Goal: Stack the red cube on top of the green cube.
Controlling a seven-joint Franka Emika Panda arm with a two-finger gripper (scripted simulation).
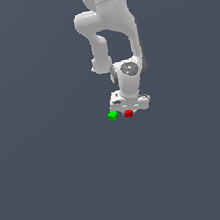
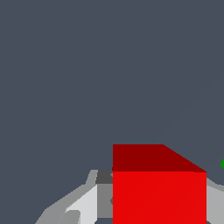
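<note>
The tiny bright red cube (image 1: 129,113) sits on the flat grey floor (image 1: 53,182), directly under the white gripper (image 1: 130,109). In the wrist view it fills the space between grey fingers (image 2: 83,205); whether they grip it cannot be told. The matching tiny bright green cube (image 1: 113,115) rests just beside it, toward the exterior view's left.

Smooth white robot arm (image 1: 110,25), rounded bulging links, grey circular joint cap (image 1: 128,69), blocky white tool (image 1: 129,103), light grey fingers (image 2: 87,203)
</note>
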